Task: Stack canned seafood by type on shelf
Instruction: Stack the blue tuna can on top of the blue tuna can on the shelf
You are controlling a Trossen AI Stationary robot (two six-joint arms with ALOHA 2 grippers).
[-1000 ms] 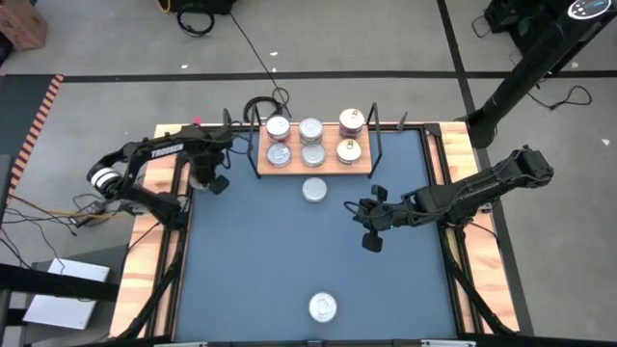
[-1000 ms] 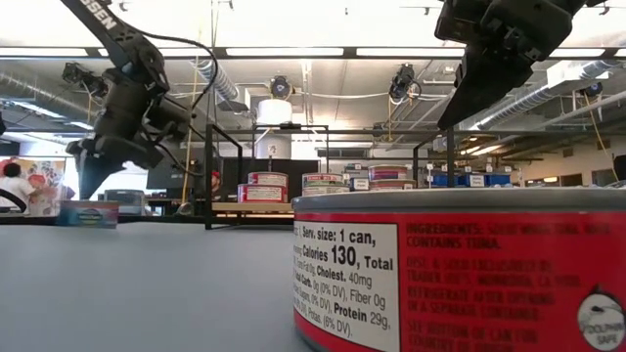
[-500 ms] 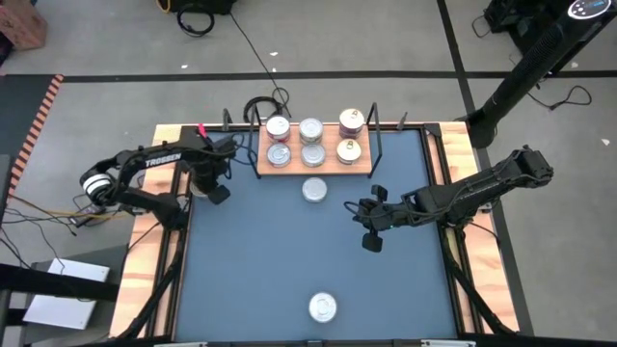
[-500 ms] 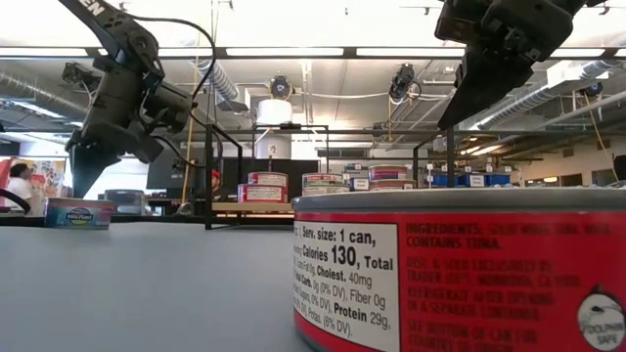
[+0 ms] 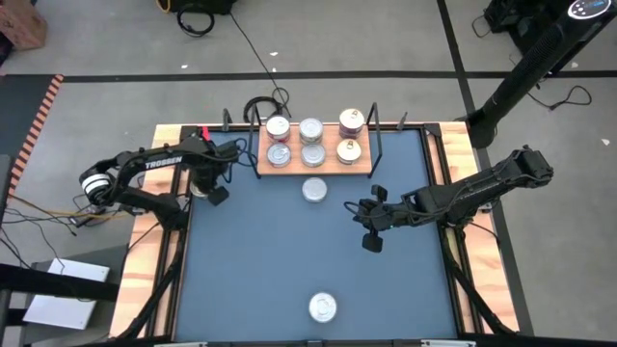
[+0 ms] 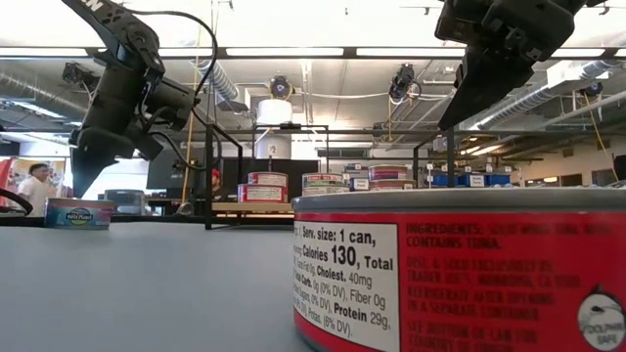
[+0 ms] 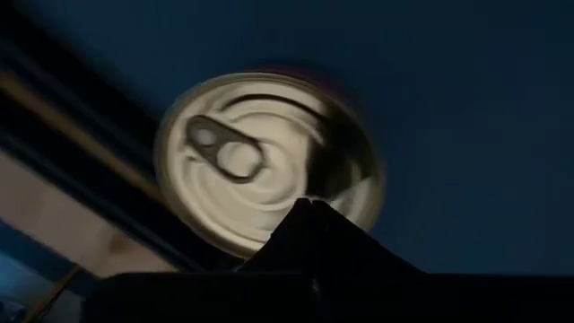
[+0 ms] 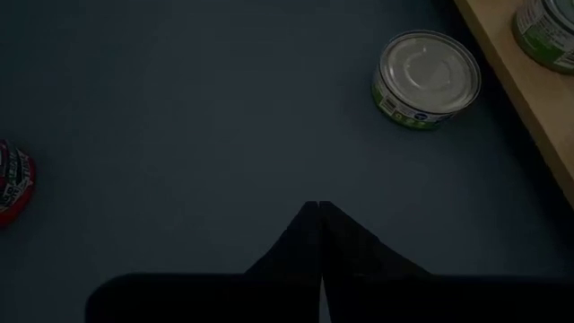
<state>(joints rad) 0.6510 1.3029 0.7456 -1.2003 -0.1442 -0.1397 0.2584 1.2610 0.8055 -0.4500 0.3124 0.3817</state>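
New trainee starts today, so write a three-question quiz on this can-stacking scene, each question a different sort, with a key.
1. True or false: the right claw is holding a can.
2. How many cans stand on the shelf? A) four B) six C) more than six
3. Fill in: the left claw hovers above a can near the table's ____ edge.

Key:
1. False; it is shut on nothing, over bare blue table.
2. C, more than six.
3. Left; that can fills the left wrist view, and the claw is shut.
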